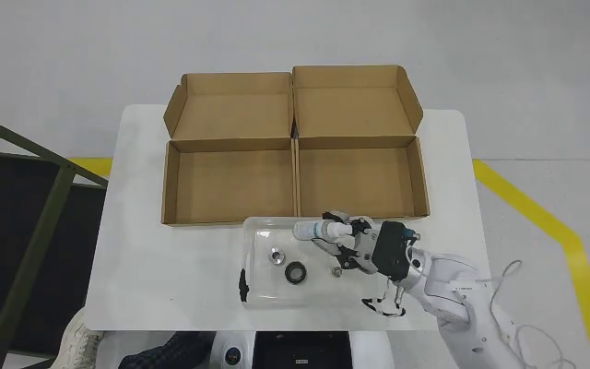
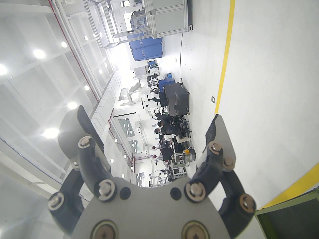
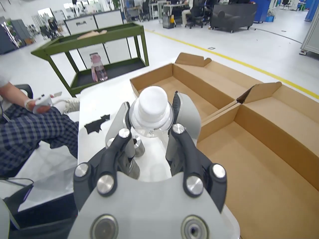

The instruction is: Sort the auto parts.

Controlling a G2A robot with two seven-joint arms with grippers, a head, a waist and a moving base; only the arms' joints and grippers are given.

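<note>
I have the white counter [image 1: 129, 277] under me, and two open cardboard boxes sit side by side along its far edge. The left box [image 1: 230, 184] and the right box [image 1: 355, 180] touch along their shared wall, and their lids are folded back. A clear tray [image 1: 313, 291] lies at the middle of the near edge, just in front of both boxes.

My right gripper [image 1: 348, 242] hangs over the tray's far right corner, clenched on a small bottle [image 1: 321, 228]. The bottle lies roughly level, close to the right box's near wall. In the right wrist view the fingers [image 3: 179, 110] press on either side of the bottle [image 3: 152, 100], just below its white cap.

My left gripper [image 2: 148, 115] is released, its fingers spread wide with nothing between them, facing out into the hall.

Three small parts rest on the tray floor: a silver metal piece [image 1: 275, 255], a black ring [image 1: 296, 271] just beside it, and a tiny nut [image 1: 337, 272] below the right gripper.
</note>
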